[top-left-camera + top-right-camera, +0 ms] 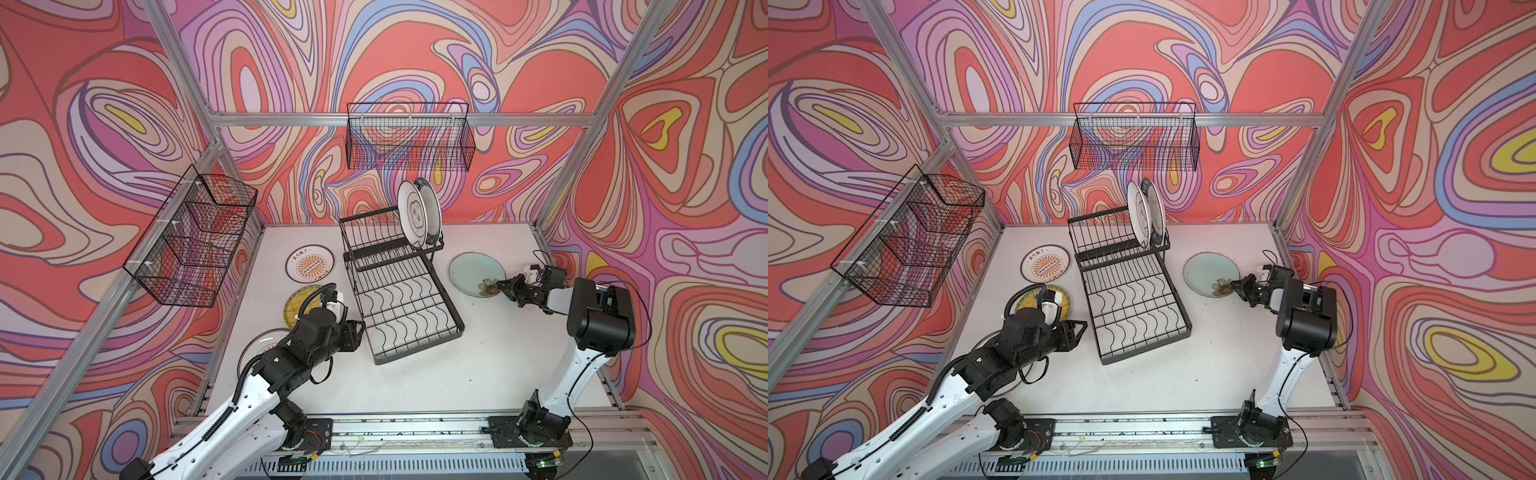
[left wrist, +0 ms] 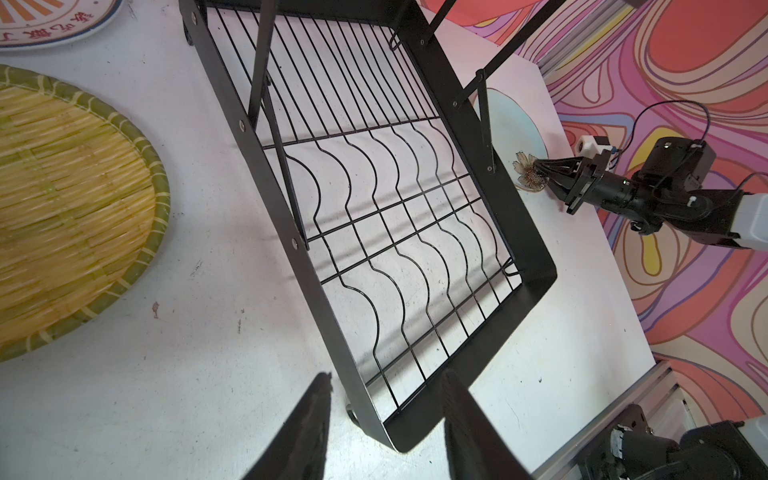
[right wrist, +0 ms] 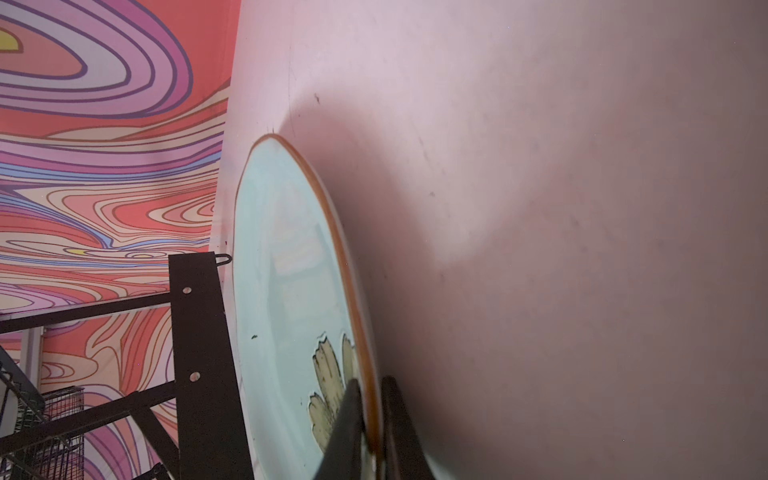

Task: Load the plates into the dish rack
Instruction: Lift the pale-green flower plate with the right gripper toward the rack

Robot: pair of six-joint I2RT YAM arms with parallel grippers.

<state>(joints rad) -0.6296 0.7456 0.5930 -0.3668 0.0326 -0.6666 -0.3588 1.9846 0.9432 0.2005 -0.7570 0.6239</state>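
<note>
Plates already in the black wire dish rack (image 1: pixel 409 316) number two. They stand on edge at the right end of its raised slotted tier. A white round plate with a cloud outline (image 1: pixel 411 218) is in front, and a white plate with a dark-patterned rim (image 1: pixel 433 208) is close behind it. The rack sits angled in the middle of the white desk (image 1: pixel 457 382), with the tier toward the far edge.

Between the rack and the desk's right edge lies a pale green round plate with a brown flower (image 1: pixel 471 272). The right gripper (image 3: pixel 371 384) is clamped on its rim at the flower, one finger above the rim and one below.

Toward the left edge, a white round plate with an orange sunburst (image 1: pixel 309 264) lies flat. A yellow woven-look plate (image 1: pixel 296 305) is nearer, partly under the left arm. A further plate (image 1: pixel 257 345) is mostly hidden beneath that arm.

The left gripper (image 2: pixel 386 415) hangs at the rack's near-left corner with its fingers moderately apart. In the left wrist view the rack's wall passes between them. Whether they touch it cannot be told.
</note>
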